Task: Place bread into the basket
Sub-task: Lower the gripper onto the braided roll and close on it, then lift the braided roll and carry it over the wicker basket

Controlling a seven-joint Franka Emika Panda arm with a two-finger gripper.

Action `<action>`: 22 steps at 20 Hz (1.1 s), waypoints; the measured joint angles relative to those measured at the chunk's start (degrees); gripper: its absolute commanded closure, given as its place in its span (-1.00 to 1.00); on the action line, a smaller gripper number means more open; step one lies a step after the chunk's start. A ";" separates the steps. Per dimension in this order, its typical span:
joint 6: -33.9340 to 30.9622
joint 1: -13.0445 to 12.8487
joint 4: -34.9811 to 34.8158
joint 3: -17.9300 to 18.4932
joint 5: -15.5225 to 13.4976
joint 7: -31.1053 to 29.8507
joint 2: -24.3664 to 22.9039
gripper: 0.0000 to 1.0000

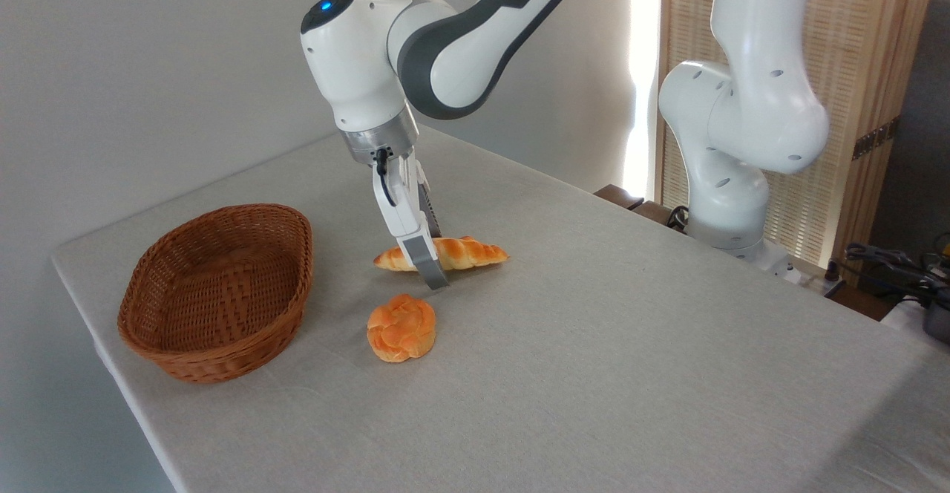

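A: What does the gripper show?
B: Its near finger stands in front of the bread, tip at the table; the far finger is hidden behind the loaf. The jaws straddle it left of mid-length, but whether they have closed on it cannot be told.

A: Where is the loaf?
B: Flat on the cloth, right of the basket and well apart from it, with the round bun nearer the camera.

A: How should it handle?
B: Probably light, and soft or slightly yielding; the braided crust offers grip. Taking it across the thick middle keeps it level, since the tapered ends would slip.
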 measured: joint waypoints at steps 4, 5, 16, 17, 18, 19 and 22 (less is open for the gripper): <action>0.00 -0.07 -0.03 0.00 0.00 0.00 0.03 -0.30; 0.00 -0.08 -0.03 0.00 0.00 0.00 0.03 -0.30; 0.00 -0.13 -0.06 0.01 0.00 0.00 0.02 -0.07; 0.00 -0.13 -0.06 0.01 0.00 0.00 0.02 0.00; 0.00 -0.13 -0.06 0.01 0.00 0.00 0.02 0.12; 0.00 -0.13 -0.06 0.01 0.00 0.00 0.02 0.19; 0.00 -0.13 -0.06 0.02 0.00 0.00 0.02 0.21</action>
